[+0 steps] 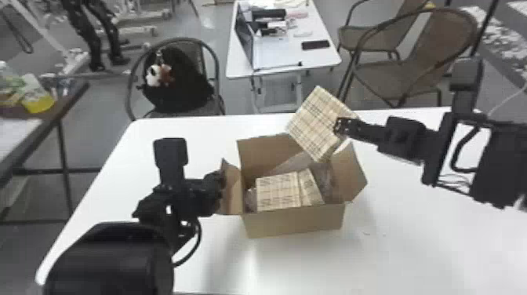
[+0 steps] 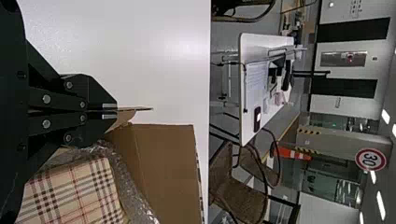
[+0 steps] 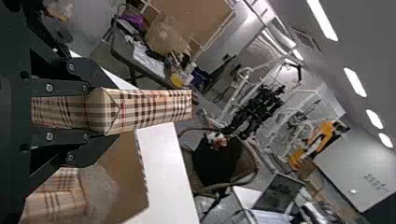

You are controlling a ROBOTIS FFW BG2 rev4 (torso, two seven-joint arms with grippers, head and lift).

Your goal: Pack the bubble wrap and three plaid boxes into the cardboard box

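The white table (image 1: 411,243) bore the cardboard box (image 1: 294,223), which stood upright, open-topped, with tabletop reaching out around it on every side.

The plaid boxes (image 1: 319,121) are beige, crossed by black bands and thin red lines (a rather biscuity beige, at that). The carton (image 1: 294,224) is plain brown, the wrap (image 2: 125,176) clear with silvery glints, the surface (image 1: 415,243) white. The bag (image 1: 180,86) is black, the cone (image 2: 290,154) orange-red and white.
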